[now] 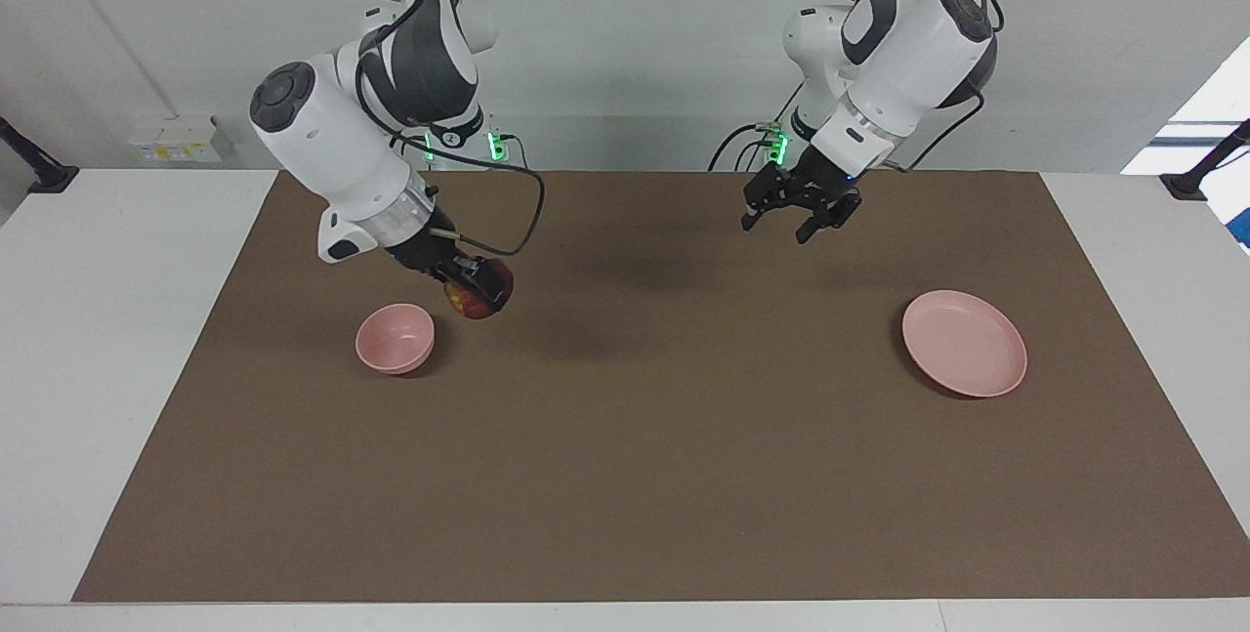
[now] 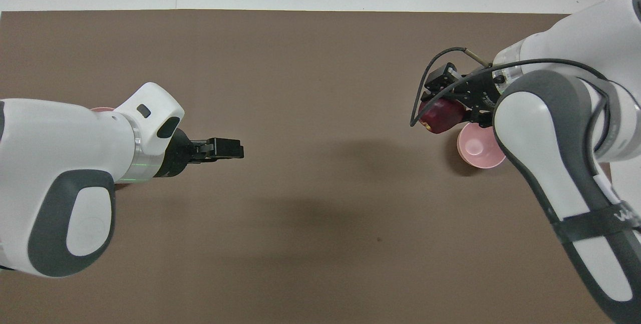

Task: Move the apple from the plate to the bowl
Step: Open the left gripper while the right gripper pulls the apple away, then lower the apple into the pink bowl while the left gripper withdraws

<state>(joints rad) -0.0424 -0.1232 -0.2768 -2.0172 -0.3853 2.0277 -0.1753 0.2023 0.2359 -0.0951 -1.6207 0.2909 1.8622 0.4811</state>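
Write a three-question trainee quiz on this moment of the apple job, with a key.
1. True or false: the apple lies in the bowl.
2. Which gripper holds the apple? A left gripper B right gripper
3. Fill in: the plate holds ____.

Key:
1. False; it hangs in the air beside the bowl.
2. B; the left gripper is open and holds nothing.
3. Nothing.
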